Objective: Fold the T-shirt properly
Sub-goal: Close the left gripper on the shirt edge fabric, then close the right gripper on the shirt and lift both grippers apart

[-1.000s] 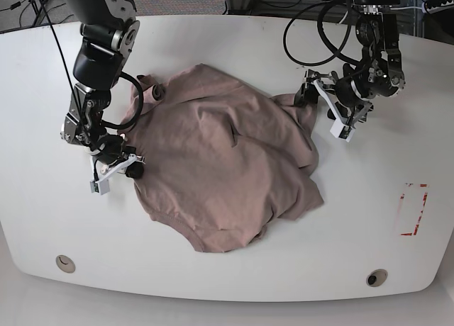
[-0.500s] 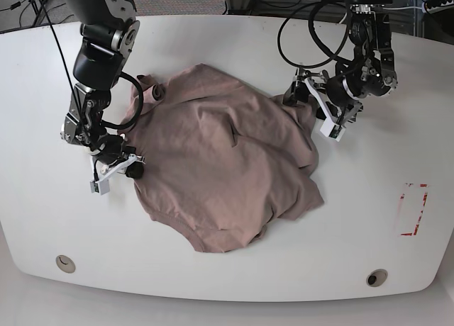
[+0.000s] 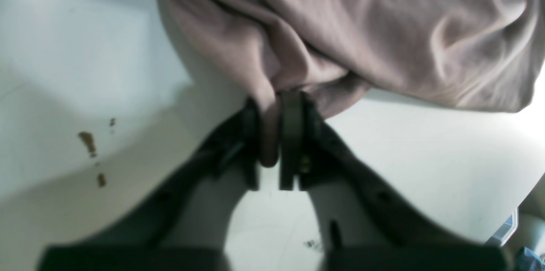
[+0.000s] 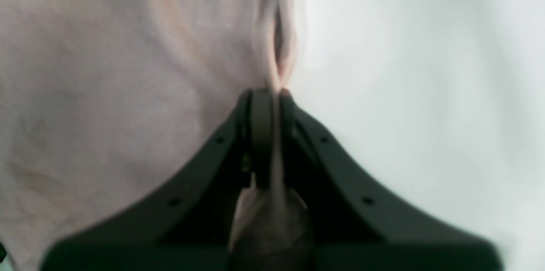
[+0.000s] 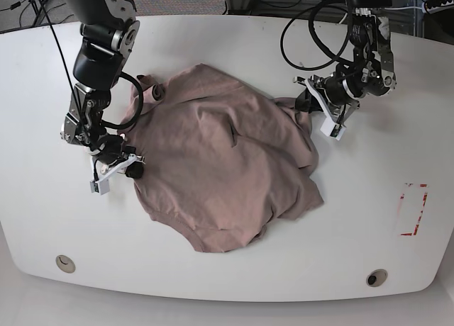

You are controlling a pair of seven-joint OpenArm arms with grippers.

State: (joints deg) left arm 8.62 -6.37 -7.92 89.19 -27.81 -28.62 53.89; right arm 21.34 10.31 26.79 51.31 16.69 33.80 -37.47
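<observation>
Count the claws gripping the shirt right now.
2. The left claw pinches a bunched fold at the T-shirt's edge on the base view's right; the right claw pinches its edge on that view's left.

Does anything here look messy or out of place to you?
The T-shirt lies crumpled and skewed, bunched in folds where the left gripper pinches it. A few small brown stains mark the white table.

the left gripper [image 3: 274, 143] sits at two o'clock in the base view, jaws pinched on a fold of the t-shirt [image 5: 220, 163]. the right gripper [image 4: 272, 105], at nine o'clock, likewise clamps cloth, arm angled downward.
</observation>
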